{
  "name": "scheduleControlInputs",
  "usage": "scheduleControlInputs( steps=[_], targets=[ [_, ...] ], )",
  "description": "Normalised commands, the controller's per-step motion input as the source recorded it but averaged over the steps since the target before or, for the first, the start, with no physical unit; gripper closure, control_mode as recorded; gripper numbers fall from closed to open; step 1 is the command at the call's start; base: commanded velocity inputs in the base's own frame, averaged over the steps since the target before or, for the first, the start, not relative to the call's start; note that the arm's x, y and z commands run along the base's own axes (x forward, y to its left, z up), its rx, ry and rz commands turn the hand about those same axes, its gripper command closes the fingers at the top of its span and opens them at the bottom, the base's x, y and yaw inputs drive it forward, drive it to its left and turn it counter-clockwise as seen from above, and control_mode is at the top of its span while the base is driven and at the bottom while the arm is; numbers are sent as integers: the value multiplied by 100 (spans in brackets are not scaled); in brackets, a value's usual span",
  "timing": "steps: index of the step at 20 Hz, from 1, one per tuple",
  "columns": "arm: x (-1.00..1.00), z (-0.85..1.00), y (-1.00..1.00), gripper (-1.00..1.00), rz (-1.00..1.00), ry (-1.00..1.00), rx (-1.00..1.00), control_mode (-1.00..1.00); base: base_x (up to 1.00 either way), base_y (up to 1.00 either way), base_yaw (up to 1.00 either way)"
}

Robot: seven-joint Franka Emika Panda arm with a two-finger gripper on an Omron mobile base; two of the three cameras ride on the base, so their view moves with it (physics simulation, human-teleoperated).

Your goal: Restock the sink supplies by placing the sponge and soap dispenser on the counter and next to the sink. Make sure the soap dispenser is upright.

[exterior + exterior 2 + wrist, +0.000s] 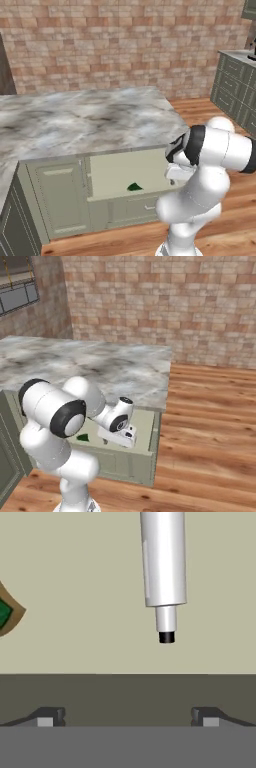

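Hand (128, 717) spread wide, empty, above the open drawer. Slim grey-silver soap dispenser (162, 567) lies flat just ahead, offset right of centre, long axis pointing back at hand, dark pump tip nearest.

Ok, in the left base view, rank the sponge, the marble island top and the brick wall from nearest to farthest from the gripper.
1. sponge, in the open drawer beside the gripper.
2. marble island top, above the drawer.
3. brick wall, far back.
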Motion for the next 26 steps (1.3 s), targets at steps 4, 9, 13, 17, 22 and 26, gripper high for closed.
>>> scheduleControlInputs(
  steps=[4, 9, 13, 17, 22, 26],
  targets=[
    [-79, -2, 0, -100, 0, 1, 0, -100, 0, 0, 0],
    [-13, 3, 0, -100, 0, 9, 0, -100, 0, 0, 0],
    [62, 15, -10, -100, 1, 4, 0, -100, 0, 0, 0],
    [46, -27, -7, -100, 0, 1, -3, -100, 0, 0, 0],
    [37, -20, -21, -100, 0, 0, 0, -100, 0, 0, 0],
    [33, -23, -4, -100, 0, 2, 0, -100, 0, 0, 0]
  ],
)
